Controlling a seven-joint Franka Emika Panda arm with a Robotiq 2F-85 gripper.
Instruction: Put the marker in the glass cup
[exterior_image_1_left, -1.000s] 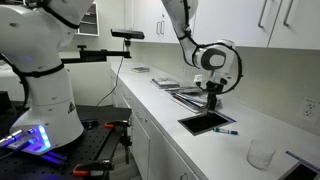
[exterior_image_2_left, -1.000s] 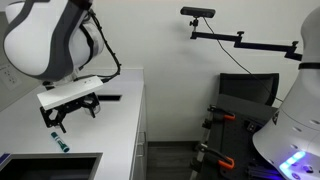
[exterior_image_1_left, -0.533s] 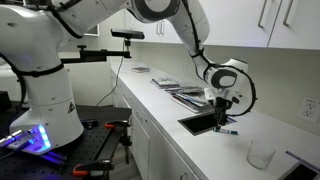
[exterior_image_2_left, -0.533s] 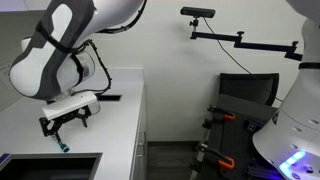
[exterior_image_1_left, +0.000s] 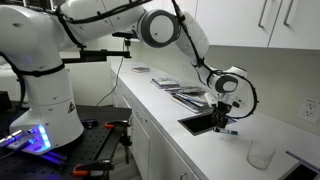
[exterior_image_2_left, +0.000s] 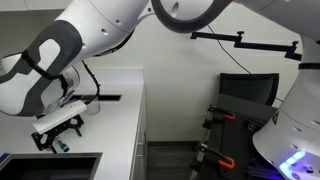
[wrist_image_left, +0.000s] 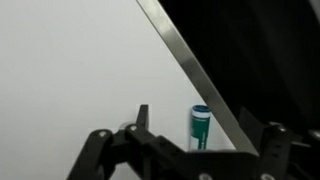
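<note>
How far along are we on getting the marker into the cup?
Done: the pincer sits low over the marker, which lies on the counter between its open fingers. In hand: nothing gripped yet. Left: close, lift, carry to the empty glass cup, drop it in.

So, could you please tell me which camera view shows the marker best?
The wrist view: the marker looks largest there, green, between the fingers of the gripper, though only one end shows. In both exterior views it is just a tiny sliver on the counter under the gripper.
</note>
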